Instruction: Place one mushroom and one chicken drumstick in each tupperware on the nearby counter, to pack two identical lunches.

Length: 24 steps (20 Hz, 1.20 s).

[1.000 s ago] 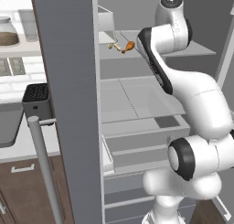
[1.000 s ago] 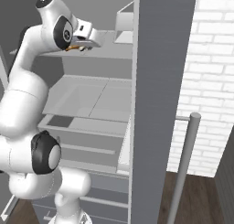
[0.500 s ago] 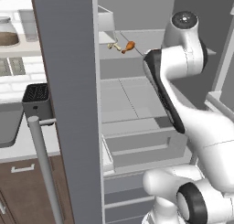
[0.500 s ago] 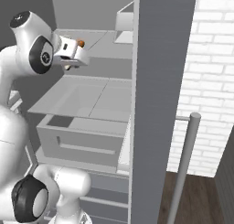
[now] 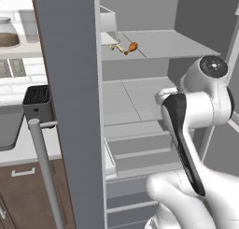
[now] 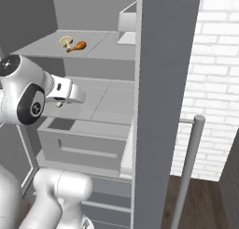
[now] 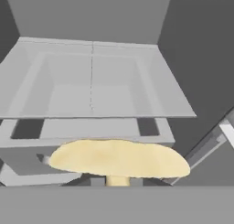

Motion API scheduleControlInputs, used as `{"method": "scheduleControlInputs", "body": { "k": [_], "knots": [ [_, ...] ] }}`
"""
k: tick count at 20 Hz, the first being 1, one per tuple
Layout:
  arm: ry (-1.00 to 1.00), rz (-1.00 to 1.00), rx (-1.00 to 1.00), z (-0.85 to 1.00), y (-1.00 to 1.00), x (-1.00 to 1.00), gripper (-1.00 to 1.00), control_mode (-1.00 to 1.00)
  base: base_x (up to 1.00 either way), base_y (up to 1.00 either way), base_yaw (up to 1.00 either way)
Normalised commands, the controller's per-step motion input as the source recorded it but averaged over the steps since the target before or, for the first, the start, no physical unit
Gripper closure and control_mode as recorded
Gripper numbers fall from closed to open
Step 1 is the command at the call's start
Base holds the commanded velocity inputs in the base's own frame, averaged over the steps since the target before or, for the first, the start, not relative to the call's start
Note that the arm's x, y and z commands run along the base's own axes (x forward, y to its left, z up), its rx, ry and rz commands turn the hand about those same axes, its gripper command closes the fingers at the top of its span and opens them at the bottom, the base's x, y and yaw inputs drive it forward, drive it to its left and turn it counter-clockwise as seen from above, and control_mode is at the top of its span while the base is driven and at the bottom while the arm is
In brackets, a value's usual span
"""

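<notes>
Open fridge [image 6: 116, 97], grey shelves and drawers; brick wall at 3 o'clock.
Item one: a mushroom [image 7: 119, 159], clamped by its stem in my closed gripper [image 7: 118, 181], cap at 6 o'clock in my hand view, above the drawers. Item two: another mushroom [image 6: 65, 40] just beside a chicken drumstick [image 6: 77, 46] on the top shelf [image 6: 100, 48], at 11 o'clock in the right base view.

You see one small beige mushroom [image 6: 65, 40] and one orange-brown cooked chicken drumstick [image 6: 77, 46] side by side on the upper grey shelf. A second beige mushroom [image 7: 118, 159] sits clamped at the hand, cap up.
</notes>
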Motion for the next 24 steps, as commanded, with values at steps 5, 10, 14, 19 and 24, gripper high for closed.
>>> {"method": "scheduleControlInputs", "body": {
  "k": [5,10,14,19,24],
  "knots": [
    [0.07,0.19,0.0,-0.64,0.0,-0.68,1.0,-1.0,0.0,0.0,0.0],
    [0.04,0.1,0.0,-0.28,0.0,-0.31,1.0,1.0,-0.54,0.0,0.17],
    [0.0,0.0,0.0,0.0,0.0,0.0,1.0,1.0,-1.0,0.1,0.23],
    [0.0,0.0,0.0,0.0,0.0,0.0,1.0,1.0,-1.0,0.18,0.09],
    [0.0,0.0,0.0,0.0,0.0,0.0,1.0,1.0,-0.79,0.65,0.49]
  ]
}}
